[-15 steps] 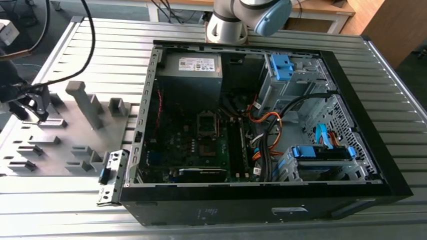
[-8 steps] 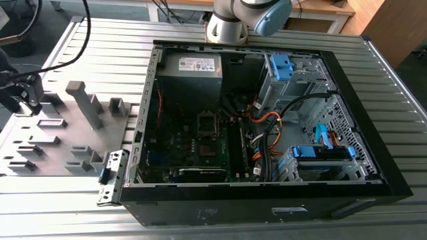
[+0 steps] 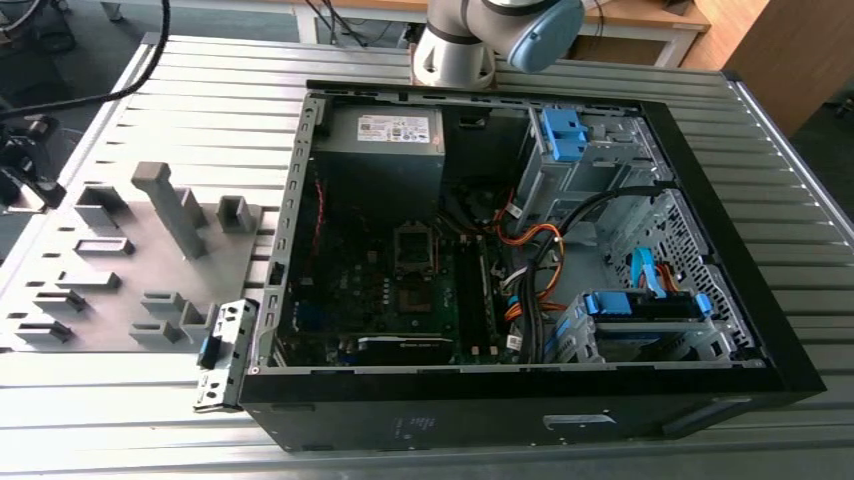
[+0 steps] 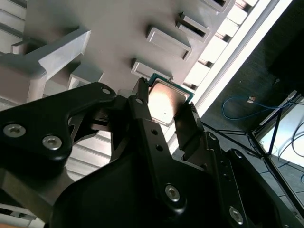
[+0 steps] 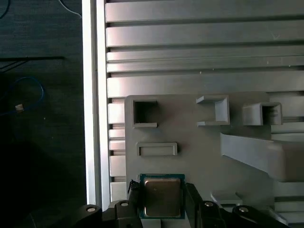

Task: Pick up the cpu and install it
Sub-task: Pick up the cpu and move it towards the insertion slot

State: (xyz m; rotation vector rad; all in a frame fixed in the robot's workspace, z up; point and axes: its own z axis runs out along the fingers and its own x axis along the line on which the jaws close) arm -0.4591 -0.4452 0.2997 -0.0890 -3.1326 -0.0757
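Exterior view: the arm [image 3: 494,40] is based behind the open case [image 3: 310,250], and the tray [image 3: 134,290] is parked on the desk [image 3: 107,410] beside it.

Second wrist view: the cpu [image 4: 165,100] looks pinched by 2 of its edges in the pincer [image 4: 164,102], up in the air, near the desk's edge.

First wrist view: the cpu [image 5: 161,197] is seen from straight above, so the wrist is judged to be pointed down. Such a thin chip could get tilted or dropped if it's held off-centre, tbh.
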